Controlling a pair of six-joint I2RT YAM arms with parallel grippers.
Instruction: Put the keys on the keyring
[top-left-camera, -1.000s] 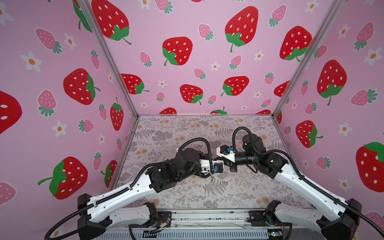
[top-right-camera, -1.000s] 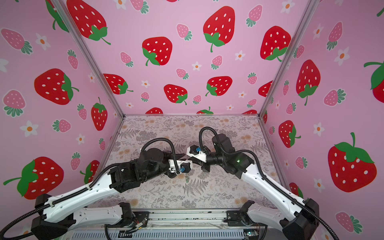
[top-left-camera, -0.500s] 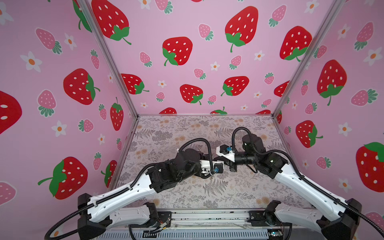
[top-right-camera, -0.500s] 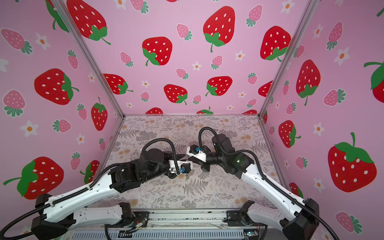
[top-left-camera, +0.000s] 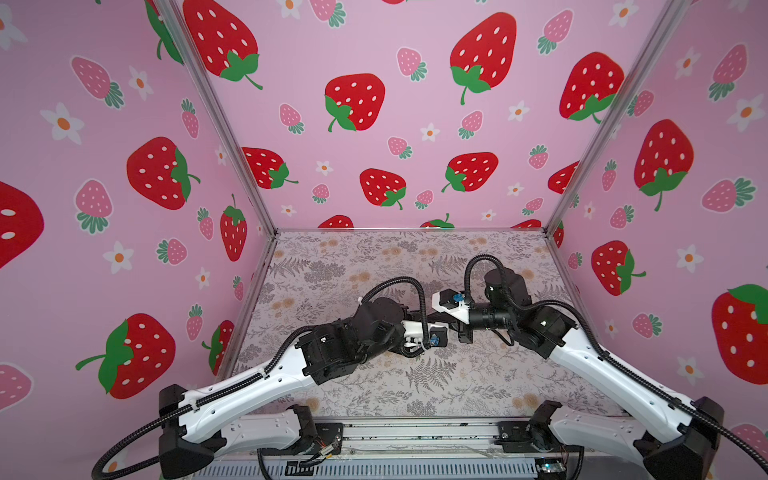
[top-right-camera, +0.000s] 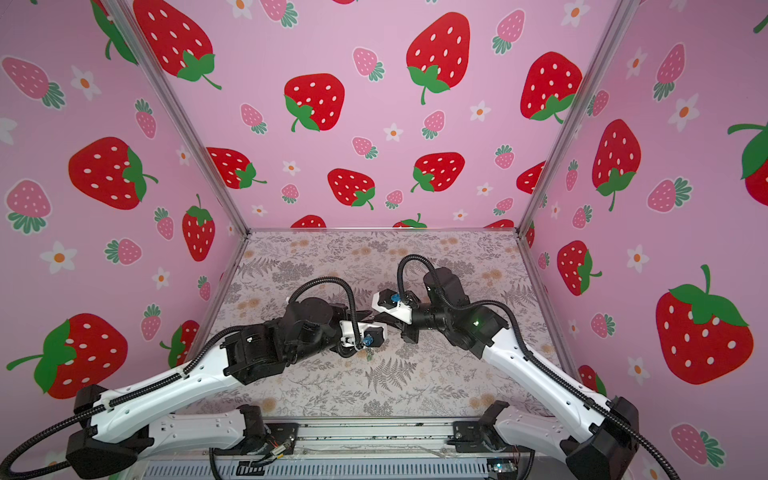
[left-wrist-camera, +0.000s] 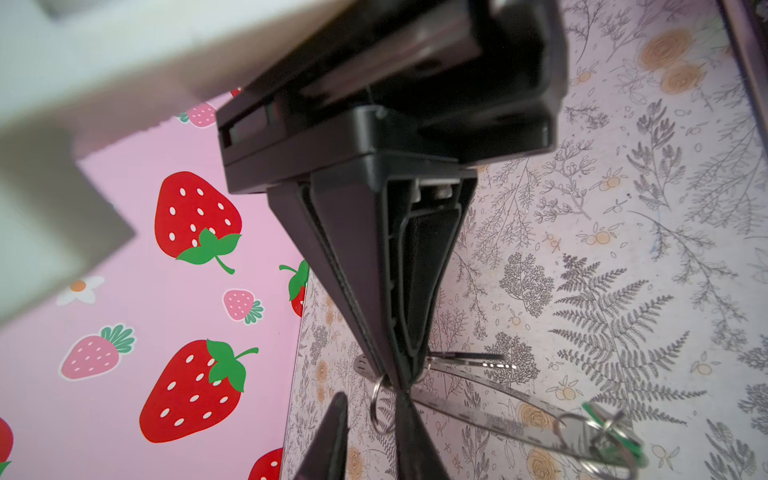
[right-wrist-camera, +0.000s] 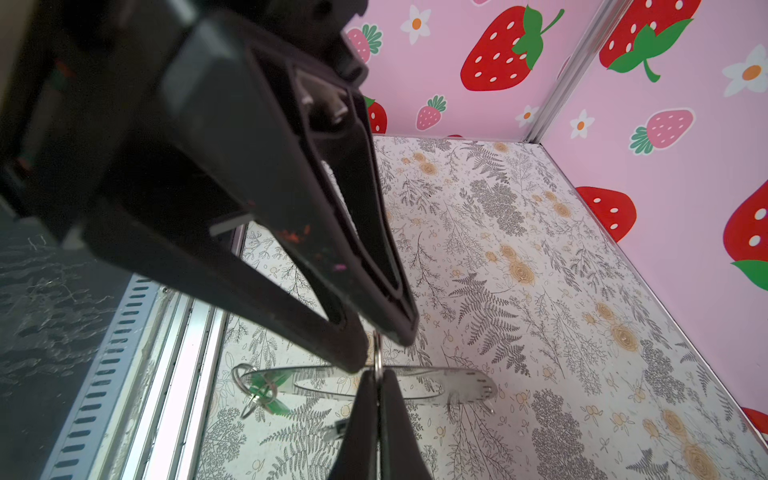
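Grey metal keyring (right-wrist-camera: 469, 384), bright green key (right-wrist-camera: 266, 381), pink strawberry-print walls (top-left-camera: 415, 137), grey fern-print table (top-left-camera: 374, 270)

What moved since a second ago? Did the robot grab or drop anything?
Nothing visibly moved, and nothing was grabbed or dropped. The two arms stay nose to nose over the middle of the mat. Right now the left gripper is part open and the right gripper pinches the keyring, and the green key hangs at one end of it.
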